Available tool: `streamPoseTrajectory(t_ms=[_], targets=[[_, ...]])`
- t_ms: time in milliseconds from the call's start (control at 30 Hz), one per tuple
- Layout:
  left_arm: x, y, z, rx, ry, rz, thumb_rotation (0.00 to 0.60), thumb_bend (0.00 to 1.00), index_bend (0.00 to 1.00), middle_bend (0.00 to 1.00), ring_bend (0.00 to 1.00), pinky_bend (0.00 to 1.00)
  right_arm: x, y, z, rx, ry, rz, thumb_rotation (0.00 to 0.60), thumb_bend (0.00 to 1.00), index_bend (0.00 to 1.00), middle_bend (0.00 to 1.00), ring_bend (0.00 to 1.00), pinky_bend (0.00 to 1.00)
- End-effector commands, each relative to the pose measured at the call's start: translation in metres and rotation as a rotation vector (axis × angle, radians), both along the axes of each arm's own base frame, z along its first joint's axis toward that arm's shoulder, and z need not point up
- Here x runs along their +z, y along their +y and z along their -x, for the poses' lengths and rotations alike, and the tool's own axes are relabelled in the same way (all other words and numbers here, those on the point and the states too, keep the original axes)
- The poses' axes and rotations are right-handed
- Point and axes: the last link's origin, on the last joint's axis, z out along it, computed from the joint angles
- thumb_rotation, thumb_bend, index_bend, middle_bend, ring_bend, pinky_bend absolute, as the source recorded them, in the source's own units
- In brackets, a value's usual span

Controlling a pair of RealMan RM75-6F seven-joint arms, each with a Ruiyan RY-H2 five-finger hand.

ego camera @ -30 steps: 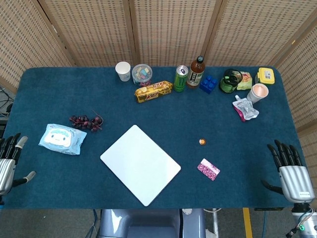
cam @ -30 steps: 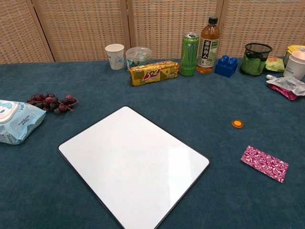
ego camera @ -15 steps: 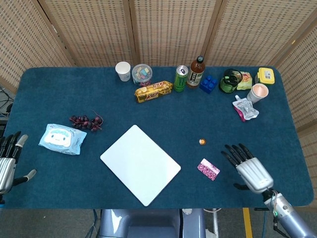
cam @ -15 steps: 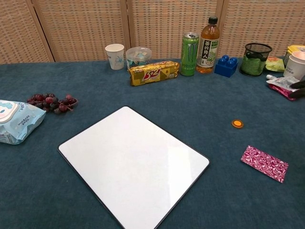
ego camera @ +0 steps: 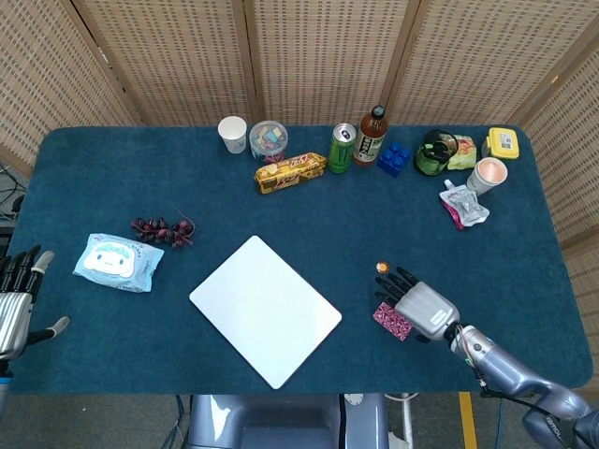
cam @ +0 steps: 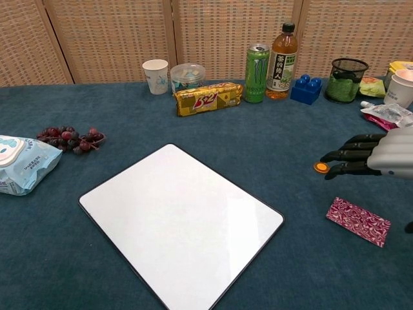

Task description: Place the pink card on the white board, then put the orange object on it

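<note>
While my right hand hangs over the pink card at the lower right of the head view, its fingers are stretched out and apart, holding nothing. In the chest view those fingers reach toward the centre of the frame, above the card and close to the orange object; I cannot tell whether they touch it.

My worries from here:
- The card lies flat on the blue bench, so I expect it to be hard to lift. The fingers may slide over it or push it along the cloth instead of getting under an edge.
- The orange object sits just beyond the fingertips. A careless sweep could knock the small disc away, and I need it for the second step.
- The white board lies left of the card, near the lower centre. If I drag the card toward it, the card could catch on the board's raised edge.

My left hand hangs at the far left edge of the head view, fingers spread and empty.

Compared with a second ago, the right hand has travelled from the lower right corner of the bench to its place over the card; half a second ago it was still well above and to the right of the card. Card, disc and board have not shifted, and the left hand has stayed put.
</note>
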Motion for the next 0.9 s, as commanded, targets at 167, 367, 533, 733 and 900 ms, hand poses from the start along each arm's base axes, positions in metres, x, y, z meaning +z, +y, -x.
streamPoseTrajectory(t_ms=[167, 367, 533, 733, 900], targets=[[-0.001, 0.001, 0.001, 0.006, 0.000, 0.007, 0.600, 0.00, 0.00, 0.00, 0.00, 0.00, -0.018, -0.007, 0.002, -0.004, 0.051, -0.009, 0.600, 0.00, 0.15, 0.00, 0.00, 0.00], [-0.002, 0.002, 0.000, 0.006, 0.001, 0.009, 0.600, 0.00, 0.00, 0.00, 0.00, 0.00, -0.023, -0.007, 0.004, -0.001, 0.073, -0.006, 0.600, 0.00, 0.15, 0.00, 0.00, 0.00], [-0.003, 0.002, 0.000, 0.006, 0.005, 0.014, 0.600, 0.00, 0.00, 0.00, 0.00, 0.00, -0.025, -0.008, 0.003, 0.003, 0.066, -0.004, 0.600, 0.00, 0.15, 0.00, 0.00, 0.00], [-0.003, 0.001, -0.001, 0.005, 0.003, 0.010, 0.600, 0.00, 0.00, 0.00, 0.00, 0.00, -0.031, -0.008, 0.007, 0.007, 0.077, -0.007, 0.600, 0.00, 0.15, 0.00, 0.00, 0.00], [-0.003, 0.001, 0.000, 0.007, 0.001, 0.012, 0.600, 0.00, 0.00, 0.00, 0.00, 0.00, -0.035, -0.007, 0.010, 0.003, 0.079, -0.012, 0.600, 0.00, 0.17, 0.00, 0.00, 0.00]])
